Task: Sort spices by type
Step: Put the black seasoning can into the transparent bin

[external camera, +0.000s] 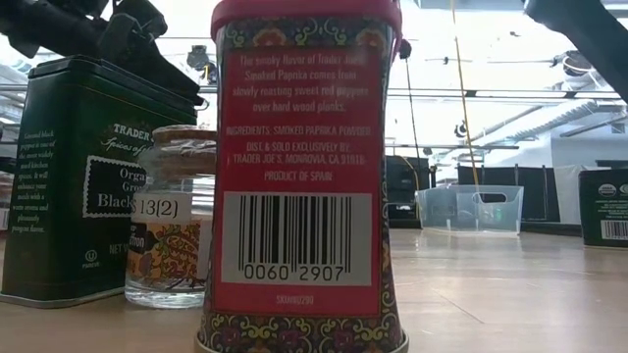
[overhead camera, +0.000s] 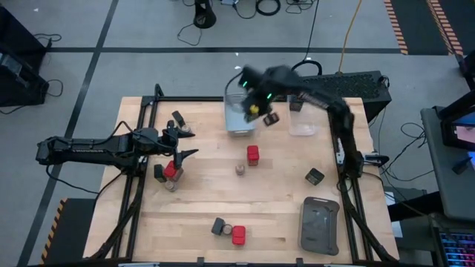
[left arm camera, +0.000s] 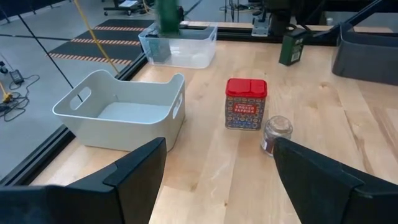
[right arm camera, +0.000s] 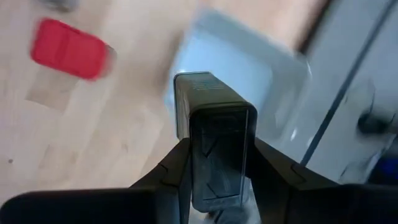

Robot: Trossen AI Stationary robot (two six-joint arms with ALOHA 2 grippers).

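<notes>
Across the wooden counter (overhead camera: 282,215) the largest things are the bins: a grey bin (overhead camera: 239,115) at the far edge, a clear bin (overhead camera: 304,122) just beside it, and a flat dark grey tray (overhead camera: 319,225) at the near right corner. Over the grey bin's right side hangs the right gripper (right arm camera: 216,163), its fingers pinching a dark black tin (right arm camera: 214,149) between them; in the right wrist view the tin stands above the bin's pale interior. Out to the left, the left gripper (overhead camera: 182,142) sits well above the counter with its fingers (left arm camera: 134,171) spread wide and nothing between them. Ahead of it in the left wrist view stand a red-capped paprika tin (left arm camera: 246,103) and, just beside it, a small round jar (left arm camera: 276,134). Scattered spices lie elsewhere on the counter: a red tin, a dark tin and a jar clustered (overhead camera: 169,173) close under the left gripper, another dark tin and jar (overhead camera: 180,122) near the far left, a dark tin alone (overhead camera: 315,176) on the right, and a dark tin, a jar and a red tin grouped (overhead camera: 228,231) at the near edge. Close to the low camera that last group fills the view, the red paprika tin (external camera: 304,176) foremost, the jar (external camera: 175,221) and black pepper tin (external camera: 88,176) behind it.
</notes>
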